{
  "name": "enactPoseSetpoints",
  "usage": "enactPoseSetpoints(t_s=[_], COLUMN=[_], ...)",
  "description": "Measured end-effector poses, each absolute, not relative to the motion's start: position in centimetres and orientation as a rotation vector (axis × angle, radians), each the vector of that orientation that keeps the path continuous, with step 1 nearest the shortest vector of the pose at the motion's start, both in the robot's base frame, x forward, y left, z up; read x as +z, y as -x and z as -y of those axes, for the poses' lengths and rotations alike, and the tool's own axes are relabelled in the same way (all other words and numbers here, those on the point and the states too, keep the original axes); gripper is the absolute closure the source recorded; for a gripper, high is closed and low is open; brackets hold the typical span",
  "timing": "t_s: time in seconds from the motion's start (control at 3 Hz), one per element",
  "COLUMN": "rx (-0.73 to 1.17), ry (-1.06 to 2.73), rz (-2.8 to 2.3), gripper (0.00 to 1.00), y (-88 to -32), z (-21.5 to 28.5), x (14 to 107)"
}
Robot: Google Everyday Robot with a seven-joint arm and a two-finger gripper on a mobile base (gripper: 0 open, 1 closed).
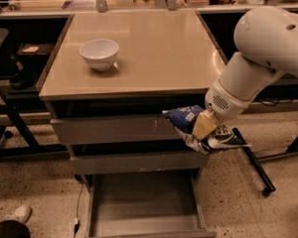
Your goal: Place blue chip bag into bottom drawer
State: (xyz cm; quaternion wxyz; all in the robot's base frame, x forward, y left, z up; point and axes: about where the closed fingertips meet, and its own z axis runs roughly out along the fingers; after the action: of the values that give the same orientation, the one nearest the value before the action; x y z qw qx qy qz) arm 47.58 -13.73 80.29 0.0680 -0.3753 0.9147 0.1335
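Camera view | gripper point(204, 129) is clamped on blue chip bag point(185, 117) | bag is held in front of the upper drawers point(109, 129), right side | bottom drawer point(144, 202) is seen open below.

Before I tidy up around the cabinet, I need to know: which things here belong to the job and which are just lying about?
Job: blue chip bag, held by the gripper in front of the upper drawers; bottom drawer, pulled open below.
Lying about: white bowl on the cabinet top; shoe at lower left.
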Motion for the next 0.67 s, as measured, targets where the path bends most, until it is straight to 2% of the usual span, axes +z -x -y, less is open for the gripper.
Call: enactPoseSetpoints(t_s=[0.67], rx=[0.472], ry=[1.105], rz=[-2.784], gripper=[1.00], y=[-46.7], z=[13.5], x=[78.4])
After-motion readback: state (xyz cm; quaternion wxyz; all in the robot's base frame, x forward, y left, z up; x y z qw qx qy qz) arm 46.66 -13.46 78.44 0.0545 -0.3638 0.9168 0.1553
